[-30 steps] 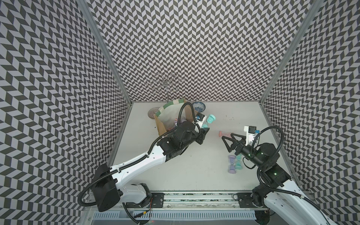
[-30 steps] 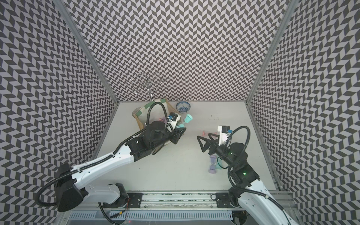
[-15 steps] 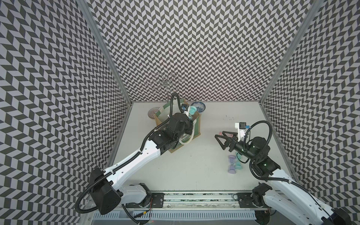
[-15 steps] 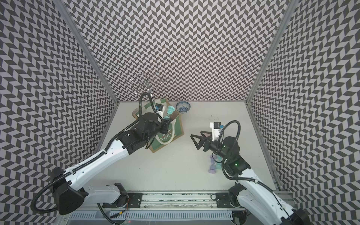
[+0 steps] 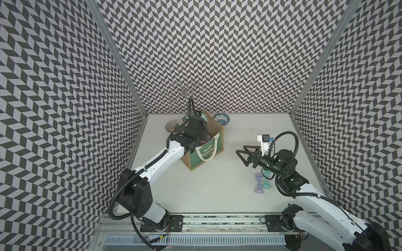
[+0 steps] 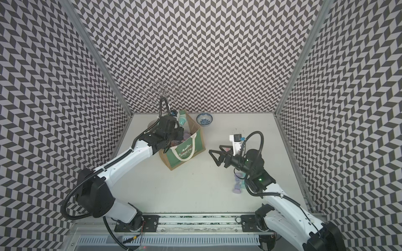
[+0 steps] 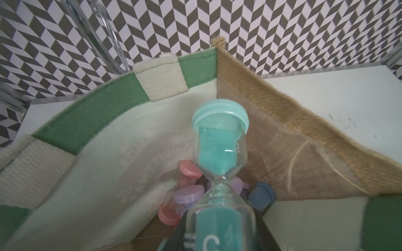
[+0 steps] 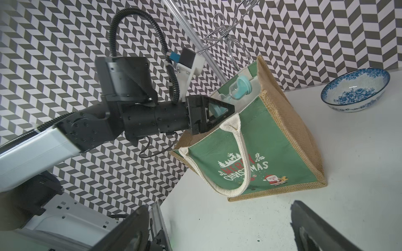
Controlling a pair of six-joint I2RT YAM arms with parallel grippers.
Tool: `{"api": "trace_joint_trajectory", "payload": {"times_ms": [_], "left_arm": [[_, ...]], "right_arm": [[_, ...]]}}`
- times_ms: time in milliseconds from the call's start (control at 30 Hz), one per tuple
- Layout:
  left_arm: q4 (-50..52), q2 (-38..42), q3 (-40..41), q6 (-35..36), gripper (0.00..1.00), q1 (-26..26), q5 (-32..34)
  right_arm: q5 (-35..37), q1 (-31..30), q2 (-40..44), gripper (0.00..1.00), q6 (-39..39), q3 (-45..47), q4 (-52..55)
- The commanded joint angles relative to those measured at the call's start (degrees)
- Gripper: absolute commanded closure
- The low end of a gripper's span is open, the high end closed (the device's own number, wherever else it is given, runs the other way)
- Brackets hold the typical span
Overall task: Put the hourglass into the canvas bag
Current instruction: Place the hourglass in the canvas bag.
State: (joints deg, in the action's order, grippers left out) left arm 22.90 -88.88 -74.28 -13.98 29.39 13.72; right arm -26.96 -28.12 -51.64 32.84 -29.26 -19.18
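The left gripper (image 8: 226,108) is clamping one bulb of the teal hourglass (image 7: 219,141), tilting it into the open mouth of the bag (image 8: 272,141), which is standing near the bench's far-left corner. The drop-off seems to be in hand. Next, the jaws need opening so it is falling onto the timers (image 7: 189,193) already inside, clear of the rim. The right gripper (image 5: 242,158) is hovering wide open, well apart, leaving room for backing out.

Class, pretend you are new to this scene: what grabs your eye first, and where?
The left hand grips a teal hourglass tilted at the mouth of the canvas bag, where other pastel hourglasses lie at the bottom. The right hand hangs open above the table.
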Motion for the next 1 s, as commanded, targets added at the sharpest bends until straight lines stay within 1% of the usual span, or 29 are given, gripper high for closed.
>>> {"api": "trace_joint_trajectory", "payload": {"times_ms": [0,200,267,400,533,667,733,867,933,967], "left_arm": [[1.3,-1.9,-3.0,-0.2,0.75,-2.0,-2.5],[1.1,-5.7,-1.8,-0.3,0.71,-3.5,-5.2],[1.3,-6.4,-1.5,-0.6,0.69,-3.5,-4.8],[0.0,-6.6,0.8,-1.2,0.67,-4.0,-5.7],[-0.7,-6.6,2.0,-1.5,0.61,-4.0,-5.9],[-0.1,-7.0,2.4,-1.7,0.59,-4.0,-5.8],[-0.4,-7.0,2.9,-1.9,0.55,-4.0,-5.8],[0.1,-6.8,2.8,-1.8,0.52,-4.0,-6.1],[0.2,-6.3,2.6,-1.8,0.48,-4.0,-5.9],[0.1,-6.1,2.7,-1.9,0.48,-3.9,-5.9]], "right_arm": [[-1.2,-0.5,-0.9,0.01,0.6,-2.0,-4.0],[-0.6,-1.0,-2.2,0.01,0.7,-1.9,-3.7],[-0.5,-1.0,-2.4,0.01,0.6,-2.0,-3.5],[0.4,-1.1,-2.4,0.01,0.6,-2.3,-2.7],[1.3,-1.1,-1.8,0.01,0.2,-2.0,-1.9],[2.3,-1.1,-0.9,0.01,0.3,-1.5,-1.3],[2.4,-1.1,-0.7,0.01,0.0,-1.5,-0.6],[2.9,-1.1,-0.2,0.01,0.3,-1.3,-0.6],[3.0,-1.1,-0.2,0.01,-0.2,-1.7,0.1],[3.3,-1.1,-0.1,0.01,-0.6,-1.9,0.8]]}}
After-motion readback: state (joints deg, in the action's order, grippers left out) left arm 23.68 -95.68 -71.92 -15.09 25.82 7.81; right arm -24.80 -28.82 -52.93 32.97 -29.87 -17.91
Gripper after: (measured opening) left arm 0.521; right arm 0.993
